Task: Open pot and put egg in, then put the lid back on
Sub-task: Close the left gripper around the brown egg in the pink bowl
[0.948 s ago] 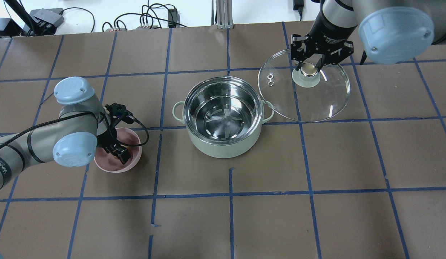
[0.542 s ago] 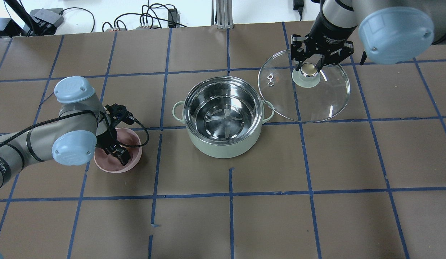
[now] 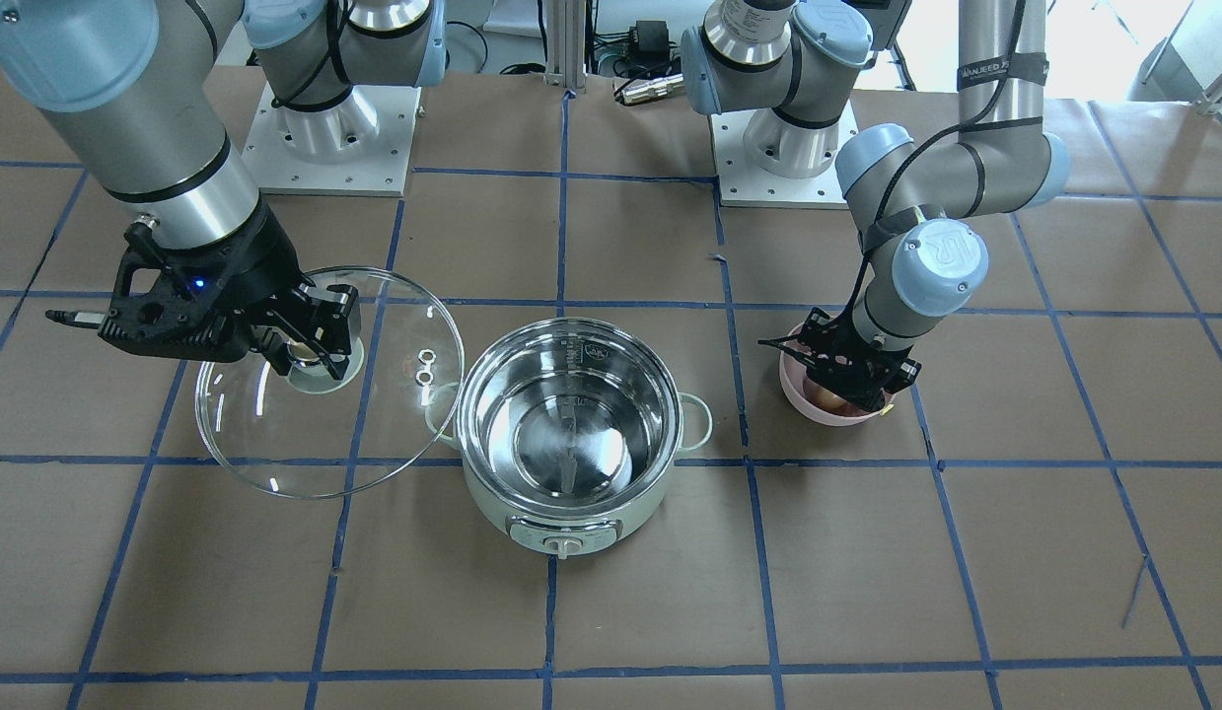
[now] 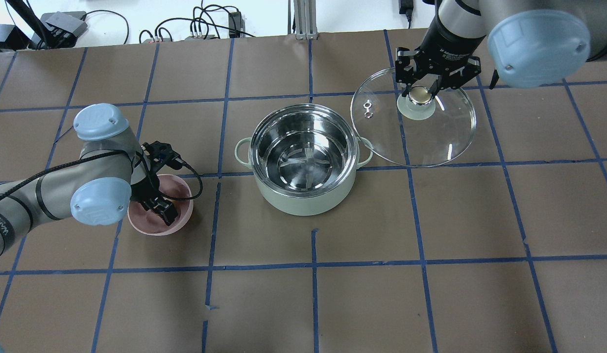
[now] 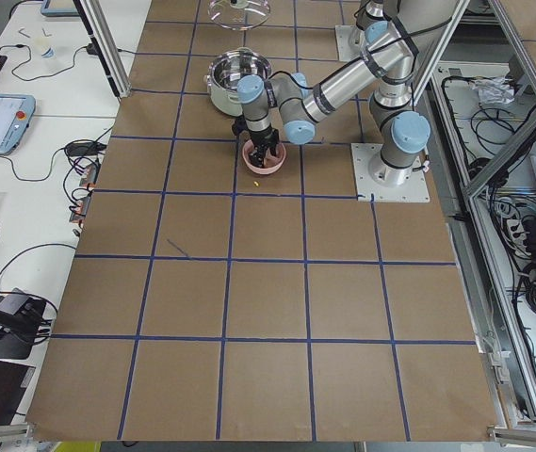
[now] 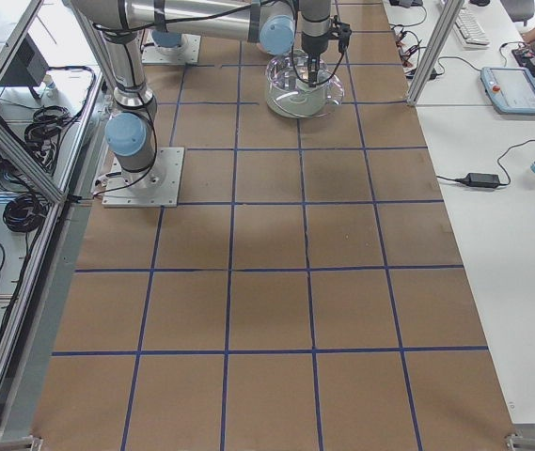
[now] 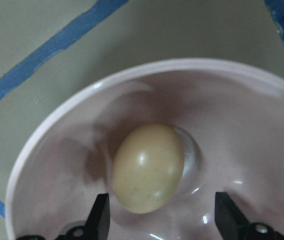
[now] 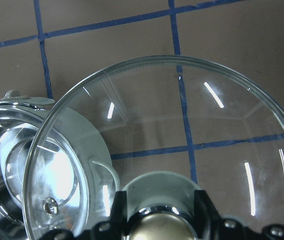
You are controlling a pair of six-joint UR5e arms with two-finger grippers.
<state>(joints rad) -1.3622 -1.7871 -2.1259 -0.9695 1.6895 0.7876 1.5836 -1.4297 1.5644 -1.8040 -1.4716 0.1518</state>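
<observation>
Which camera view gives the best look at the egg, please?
The left wrist view: the egg lies large and clear in the pink bowl, between the open fingers of the left gripper. Overhead and front-facing, that gripper hides nearly all of it; the side views are too distant.

The left arm (image 4: 43, 196) and right arm (image 3: 167, 148) are silver-grey tubes with pale blue round caps (image 3: 941, 254), one stamped UR, on white screwed base plates (image 3: 324, 138) at the counter's (image 3: 620, 592) twelve o'clock. A black cable (image 4: 201, 182) trails along the left arm. The left end effector (image 4: 161, 210) and right end effector (image 4: 421, 93) are black, with a blue light (image 3: 198, 284) on the right wrist.
</observation>
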